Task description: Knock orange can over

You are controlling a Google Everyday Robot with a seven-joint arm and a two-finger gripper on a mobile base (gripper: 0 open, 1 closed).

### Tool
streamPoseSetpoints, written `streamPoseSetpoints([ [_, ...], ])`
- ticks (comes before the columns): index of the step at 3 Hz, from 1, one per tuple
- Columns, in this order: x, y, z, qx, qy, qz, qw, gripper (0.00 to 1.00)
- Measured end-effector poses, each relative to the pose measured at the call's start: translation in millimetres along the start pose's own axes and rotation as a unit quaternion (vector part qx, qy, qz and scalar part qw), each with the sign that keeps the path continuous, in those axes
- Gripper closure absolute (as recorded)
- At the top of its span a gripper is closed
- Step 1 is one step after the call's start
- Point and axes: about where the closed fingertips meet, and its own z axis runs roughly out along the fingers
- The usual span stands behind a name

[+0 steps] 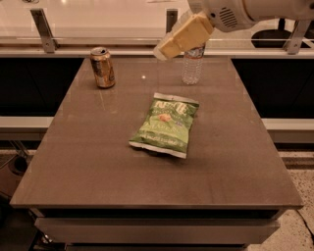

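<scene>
The orange can [102,67] stands upright near the table's far left corner, orange-bronze with a silver top rim. My gripper [167,49] hangs in the air above the far middle of the table, its cream-coloured fingers pointing down and to the left. It is to the right of the can and well apart from it. It partly hides the top of a clear plastic water bottle [193,67] standing behind it.
A green chip bag [166,124] lies flat in the middle of the brown table [88,166]. A white counter with metal rail posts [42,30] runs along the far edge. The arm's white housing [245,12] reaches in from the upper right.
</scene>
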Motion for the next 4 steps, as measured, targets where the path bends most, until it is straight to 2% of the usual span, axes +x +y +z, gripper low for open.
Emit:
streamPoseSetpoints([
  [1, -4, 12, 54, -0.027, -0.05, 0.047, 0.9973, 0.0],
  [2, -7, 25, 90, -0.043, -0.096, 0.099, 0.9895, 0.0],
  [3, -7, 24, 89, -0.042, -0.095, 0.098, 0.9897, 0.0],
  [4, 7, 26, 114, -0.055, -0.093, 0.124, 0.9864, 0.0],
])
